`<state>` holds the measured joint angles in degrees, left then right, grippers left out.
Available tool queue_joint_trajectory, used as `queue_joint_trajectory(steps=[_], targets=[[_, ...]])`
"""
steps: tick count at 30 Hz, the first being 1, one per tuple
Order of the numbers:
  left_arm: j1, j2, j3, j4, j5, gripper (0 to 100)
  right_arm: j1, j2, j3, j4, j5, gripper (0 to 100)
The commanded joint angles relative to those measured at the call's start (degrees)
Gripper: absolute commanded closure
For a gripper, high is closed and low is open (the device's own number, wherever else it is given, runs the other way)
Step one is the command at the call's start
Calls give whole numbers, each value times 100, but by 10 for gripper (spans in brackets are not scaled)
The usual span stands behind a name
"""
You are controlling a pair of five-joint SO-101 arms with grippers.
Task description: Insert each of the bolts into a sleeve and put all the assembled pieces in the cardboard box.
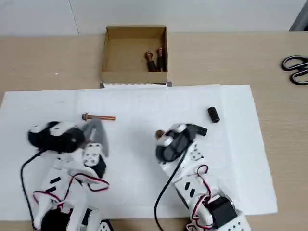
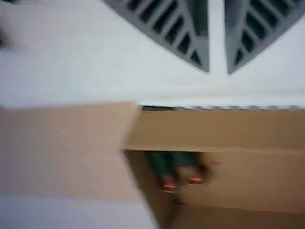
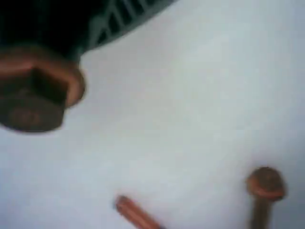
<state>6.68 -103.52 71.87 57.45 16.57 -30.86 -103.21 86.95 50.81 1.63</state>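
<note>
The cardboard box (image 1: 109,53) stands at the back of the table with two sleeved bolts (image 1: 155,59) inside; they also show in the box (image 2: 214,129) in the left wrist view. Two bare copper bolts lie on the white paper. My left gripper (image 1: 97,138) hovers just in front of one of them, its grey fingers (image 2: 167,24) a little apart and holding nothing. A loose black sleeve (image 1: 213,115) lies on the paper to the right. At mid-paper, my right gripper (image 1: 169,134) is shut on a bolt, whose copper head (image 3: 33,98) sticks out sideways.
A white paper sheet (image 1: 144,187) covers the work area on a wooden table. Scissors (image 1: 296,69) lie at the far right edge. In the right wrist view a second bolt head (image 3: 265,183) and a copper shank end (image 3: 129,210) show on the paper.
</note>
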Motion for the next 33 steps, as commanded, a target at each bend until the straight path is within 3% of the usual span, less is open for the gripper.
queue_joint_trajectory(steps=[1,6,10,16,33], targets=[[-677,-44,4,-123,-18,993,576,-40,-202,338,-554,996],[-1389,-53,541,255,-598,993,1270,-31,-290,514,-589,997],[-1670,-53,629,431,-589,993,1279,479,-818,541,-615,997],[-1767,-53,637,431,-290,993,1253,2958,-2664,497,-1099,997],[-1767,-53,804,431,-167,993,1244,9174,-8158,-374,-721,997]])
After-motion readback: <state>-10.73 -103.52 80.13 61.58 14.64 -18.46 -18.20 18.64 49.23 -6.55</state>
